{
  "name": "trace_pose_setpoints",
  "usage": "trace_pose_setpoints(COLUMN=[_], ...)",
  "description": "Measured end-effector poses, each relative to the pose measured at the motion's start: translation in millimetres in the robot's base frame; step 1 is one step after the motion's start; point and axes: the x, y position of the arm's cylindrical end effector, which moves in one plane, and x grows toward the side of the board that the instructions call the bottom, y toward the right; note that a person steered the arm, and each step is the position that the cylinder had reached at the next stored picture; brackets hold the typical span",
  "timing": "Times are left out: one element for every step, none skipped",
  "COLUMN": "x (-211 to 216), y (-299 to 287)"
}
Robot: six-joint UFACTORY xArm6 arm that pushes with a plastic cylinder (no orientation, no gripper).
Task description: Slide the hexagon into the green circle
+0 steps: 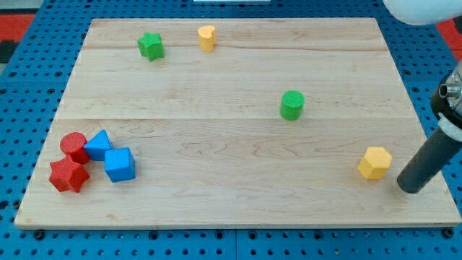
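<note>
A yellow hexagon block (375, 162) lies near the board's right edge, low in the view. A green circle block (291, 105) stands up and to the left of it, well apart. My tip (411, 188) is the lower end of the dark rod, resting on the board just right of and slightly below the yellow hexagon, with a small gap between them.
A green star (151, 46) and a small yellow block (207, 37) sit near the top edge. At the lower left, a red circle (73, 145), a red star (68, 175) and two blue blocks (97, 145) (119, 165) cluster together. The wooden board (231, 209) lies on a blue pegboard.
</note>
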Motion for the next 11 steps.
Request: trace_pose_setpoints(x=[-2.6,-11.0,-27.7,-45.8,-60.8,-73.2,-87.9,-101.3,-106.7,-106.7,-108.3], y=[-15.5,-27.8,-30.8,-31.8,-39.1,-45.2,-47.6,-58.6,-85.0,-106.8,-124.4])
